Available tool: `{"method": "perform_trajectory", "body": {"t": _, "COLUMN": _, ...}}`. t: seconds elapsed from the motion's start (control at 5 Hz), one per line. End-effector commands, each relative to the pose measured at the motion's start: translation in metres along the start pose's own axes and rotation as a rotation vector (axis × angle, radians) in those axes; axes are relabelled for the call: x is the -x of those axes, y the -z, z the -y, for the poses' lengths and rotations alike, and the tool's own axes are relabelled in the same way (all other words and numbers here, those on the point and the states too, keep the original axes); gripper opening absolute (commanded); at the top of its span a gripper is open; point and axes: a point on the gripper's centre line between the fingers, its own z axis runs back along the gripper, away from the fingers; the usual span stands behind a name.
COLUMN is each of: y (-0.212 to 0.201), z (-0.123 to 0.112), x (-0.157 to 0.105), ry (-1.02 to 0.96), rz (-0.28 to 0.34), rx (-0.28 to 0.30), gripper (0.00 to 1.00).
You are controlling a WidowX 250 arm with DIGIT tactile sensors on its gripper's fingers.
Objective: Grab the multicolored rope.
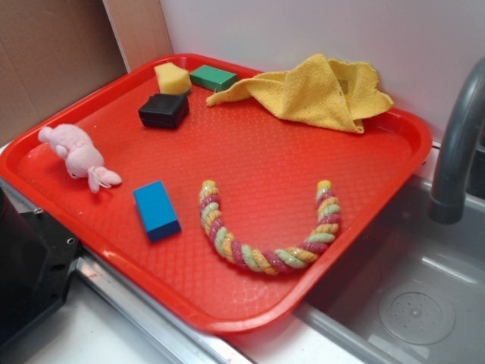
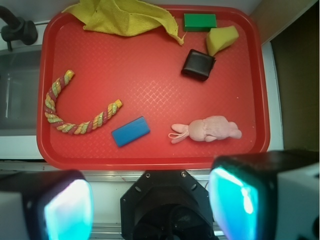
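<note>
Multicolored rope [image 1: 265, 243] aside, the red tray [image 1: 318, 171] is the largest thing, filling the exterior view. A yellow cloth [image 1: 318, 91] lies crumpled at upper right. The rope curls in a U at lower centre — just right of the blue block [image 1: 157, 210]. In the wrist view the gripper [image 2: 150, 205] hangs wide open — holding nothing.

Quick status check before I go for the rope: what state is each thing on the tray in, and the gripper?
Rope: lying curved in a U, free, untouched.
Blue block: lying flat, beside one rope end.
Plush toy: lying on its side.
Black block: resting on the tray.
Green block: lying flat.
Sponge: resting by the green block.
Cloth: crumpled, over the tray's rim.
Gripper: open, holding nothing.
</note>
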Motion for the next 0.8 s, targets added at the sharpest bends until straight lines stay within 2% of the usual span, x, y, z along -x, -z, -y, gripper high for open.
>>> {"method": "perform_trajectory", "body": {"t": 0.0, "y": 0.0, "z": 0.0, "x": 0.0, "ry": 0.0, "rz": 0.0, "rx": 0.0, "gripper": 1.0}}
{"method": "perform_trajectory", "body": {"t": 0.2, "y": 0.053, "z": 0.049, "x": -0.011, "ry": 0.25, "rz": 0.018, "rx": 0.019, "gripper": 1.0}}
{"method": "perform_trajectory", "body": {"t": 0.4, "y": 0.086, "z": 0.079, "x": -0.006, "ry": 0.499, "rz": 0.031, "rx": 0.049, "gripper": 1.0}}
{"method": "perform_trajectory", "body": {"t": 0.6, "y": 0.124, "z": 0.106, "x": 0.004, "ry": 0.74, "rz": 0.048, "rx": 0.136, "gripper": 1.0}}
